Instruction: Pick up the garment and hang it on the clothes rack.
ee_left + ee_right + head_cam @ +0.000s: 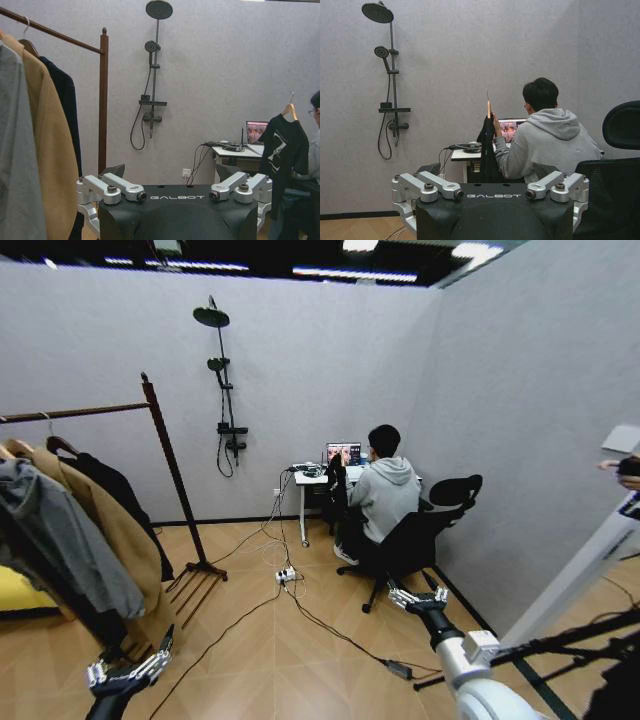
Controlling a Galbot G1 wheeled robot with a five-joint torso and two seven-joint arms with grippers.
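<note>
Left gripper (128,673) and right gripper (417,599) low, forward, jaws spread wide, empty.

A robot test lab dressed as a room: bare grey partition walls (330,360) under an open dark ceiling, and a shower set (222,380) mounted dry above wood flooring. Right of the shower, a desk (315,480) with 1 laptop (343,453); cables (300,605) trail across the floor below.

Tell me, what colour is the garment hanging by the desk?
Black with a pale print; the garment shows best in the left wrist view.
</note>
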